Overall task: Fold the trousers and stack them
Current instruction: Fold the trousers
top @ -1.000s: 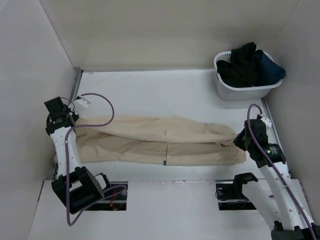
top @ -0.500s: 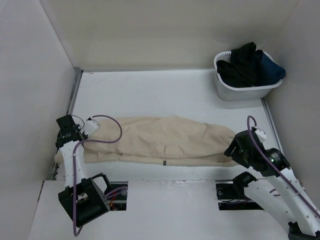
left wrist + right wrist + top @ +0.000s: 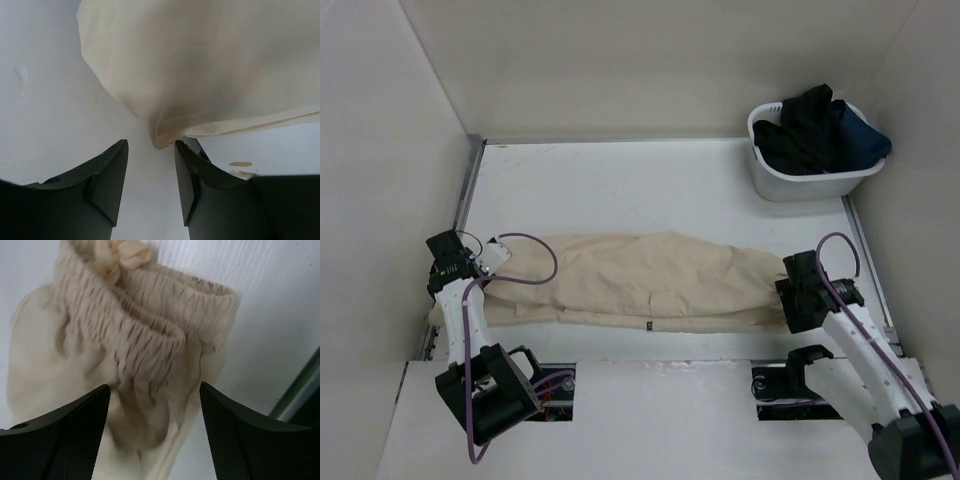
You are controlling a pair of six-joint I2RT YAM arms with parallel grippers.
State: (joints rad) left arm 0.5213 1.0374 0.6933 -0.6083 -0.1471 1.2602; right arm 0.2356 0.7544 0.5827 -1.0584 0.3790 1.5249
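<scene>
Trousers (image 3: pixel 650 285): leg-end fold at mouth of left gripper (image 3: pixel 150 147), fingers parted, ungripped; gathered waistband just ahead of right gripper (image 3: pixel 154 389), fingers wide apart.

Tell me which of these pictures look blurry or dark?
Top view: sharp and evenly lit, the trousers casting only faint shadows. Left wrist view: the left gripper is dark and soft-edged, and the trousers up close look hazy, shaded at the fold. Right wrist view: the waistband and the fabric nearer the right gripper smear into blur.
</scene>
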